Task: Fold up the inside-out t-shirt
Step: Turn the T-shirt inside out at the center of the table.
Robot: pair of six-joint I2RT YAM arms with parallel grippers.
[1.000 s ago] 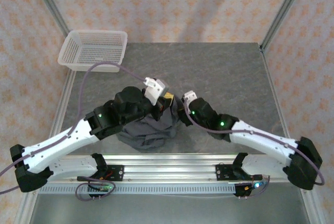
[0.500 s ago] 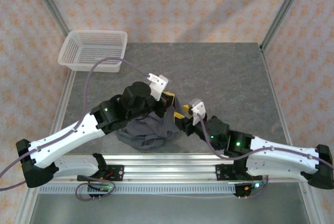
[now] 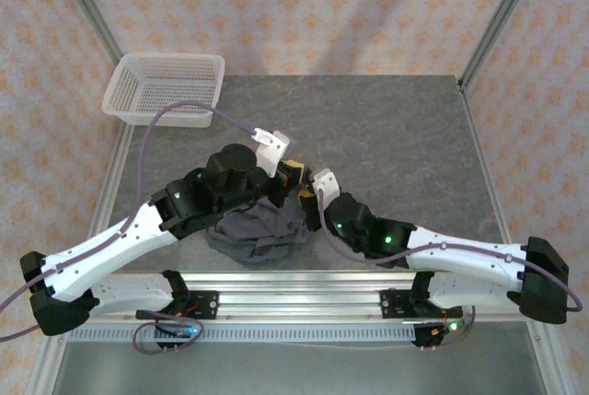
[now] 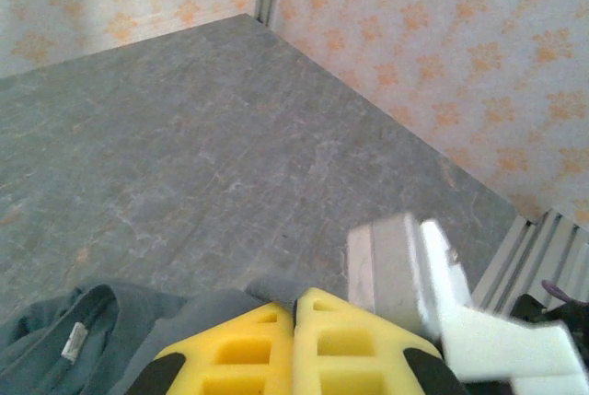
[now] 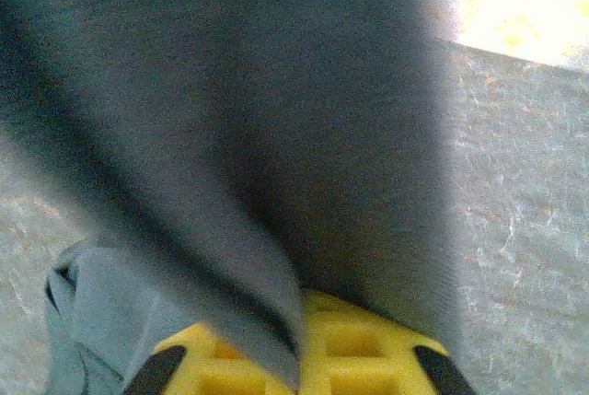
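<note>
The grey t-shirt (image 3: 259, 229) sits bunched at the near edge of the desk (image 3: 396, 137). Bare room lies far and right, with a white basket (image 3: 166, 89) at the far left corner. The left wrist view shows the left claw (image 4: 294, 301) shut tight, cloth at its tips. The right wrist view shows the right claw (image 5: 302, 321) pinching a hanging fold.

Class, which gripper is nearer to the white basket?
Left. The left gripper pinches the t-shirt on the side toward the basket; the right gripper pinches it just beside, farther from the basket.
</note>
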